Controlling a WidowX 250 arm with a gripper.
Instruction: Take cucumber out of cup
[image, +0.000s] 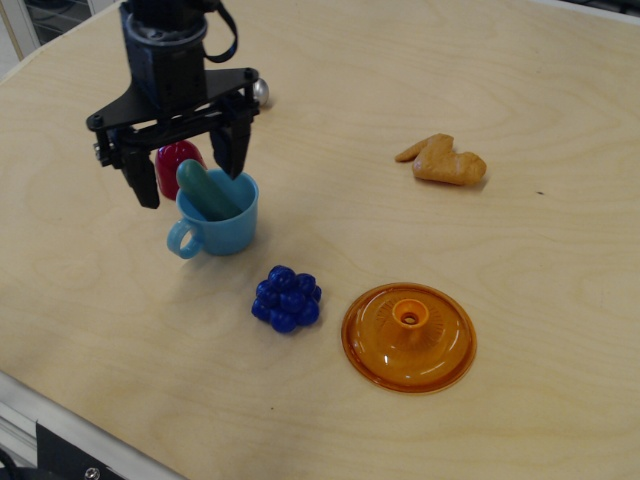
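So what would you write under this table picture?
Open gripper poised over the cucumber leaning in the blue cup.

The table (520, 260) is pale wood with visible grain, matt. The cup (222, 225) is smooth blue plastic. The orange lid (408, 337) looks glossy, translucent plastic.

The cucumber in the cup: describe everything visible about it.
The smooth dark teal-green toy cucumber is a short cylinder with rounded ends, plastic-looking. It stands tilted in the light blue plastic mug, lower end inside, upper end leaning up-left over the rim toward the dark red dome toy. The open black gripper straddles its top, apparently without contact.
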